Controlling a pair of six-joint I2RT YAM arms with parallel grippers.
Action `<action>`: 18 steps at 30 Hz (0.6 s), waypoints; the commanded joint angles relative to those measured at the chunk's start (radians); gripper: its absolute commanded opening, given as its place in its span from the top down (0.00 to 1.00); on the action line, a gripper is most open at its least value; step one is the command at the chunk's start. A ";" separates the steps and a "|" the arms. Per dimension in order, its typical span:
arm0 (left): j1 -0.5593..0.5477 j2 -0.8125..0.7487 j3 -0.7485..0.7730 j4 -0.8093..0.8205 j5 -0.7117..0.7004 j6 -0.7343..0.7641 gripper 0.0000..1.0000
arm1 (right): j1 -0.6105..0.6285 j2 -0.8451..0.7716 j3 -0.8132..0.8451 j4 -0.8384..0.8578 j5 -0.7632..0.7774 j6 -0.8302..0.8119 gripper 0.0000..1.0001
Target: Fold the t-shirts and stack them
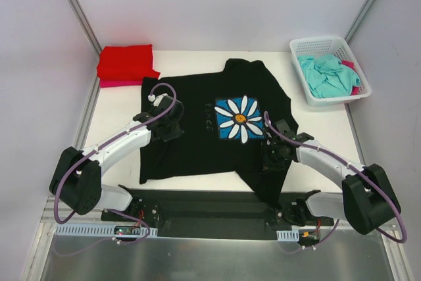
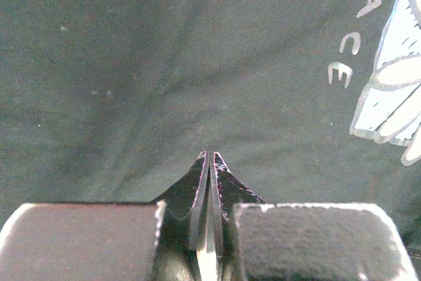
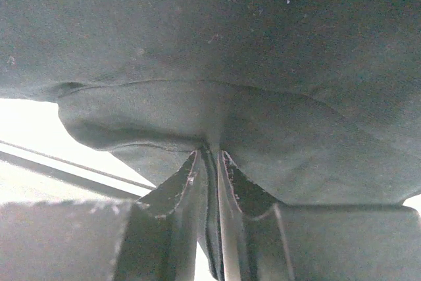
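The black t-shirt (image 1: 197,136) lies spread across the table, its white daisy on a blue square (image 1: 240,118) facing up. My left gripper (image 1: 170,122) hovers shut over the shirt's left half; in the left wrist view its tips (image 2: 210,154) meet with nothing between them, over flat black cloth (image 2: 164,64). My right gripper (image 1: 273,157) is at the shirt's near right corner. In the right wrist view it (image 3: 210,153) has a fold of the black cloth (image 3: 217,123) between its jaws, and the cloth is lifted off the table.
A folded red t-shirt (image 1: 125,62) lies on a pink one (image 1: 122,83) at the back left. The white mesh basket (image 1: 316,43) at the back right holds a crumpled teal t-shirt (image 1: 327,76) and some pink cloth (image 1: 348,65). Grey walls close in both sides.
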 commanded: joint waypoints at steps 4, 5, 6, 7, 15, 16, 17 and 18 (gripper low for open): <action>-0.008 -0.026 0.034 -0.013 -0.028 -0.004 1.00 | 0.013 0.022 -0.040 0.050 -0.040 0.012 0.81; -0.008 -0.026 0.034 -0.013 -0.030 -0.001 1.00 | 0.015 0.024 -0.043 0.057 -0.043 0.012 0.81; -0.008 -0.026 0.034 -0.013 -0.030 -0.002 1.00 | 0.016 0.026 -0.041 0.057 -0.043 0.015 0.81; -0.008 -0.026 0.034 -0.013 -0.030 -0.002 1.00 | 0.022 0.029 -0.043 0.060 -0.046 0.017 0.81; -0.010 -0.014 0.039 -0.013 -0.019 -0.007 1.00 | 0.056 0.024 0.009 0.027 -0.032 0.026 0.80; -0.010 -0.015 0.037 -0.013 -0.019 -0.008 1.00 | 0.061 0.023 0.012 0.024 -0.029 0.028 0.81; -0.010 -0.017 0.037 -0.014 -0.019 -0.007 1.00 | 0.062 0.022 0.015 0.019 -0.028 0.028 0.80; -0.010 -0.017 0.039 -0.013 -0.019 -0.007 1.00 | 0.067 0.022 0.023 0.016 -0.028 0.029 0.80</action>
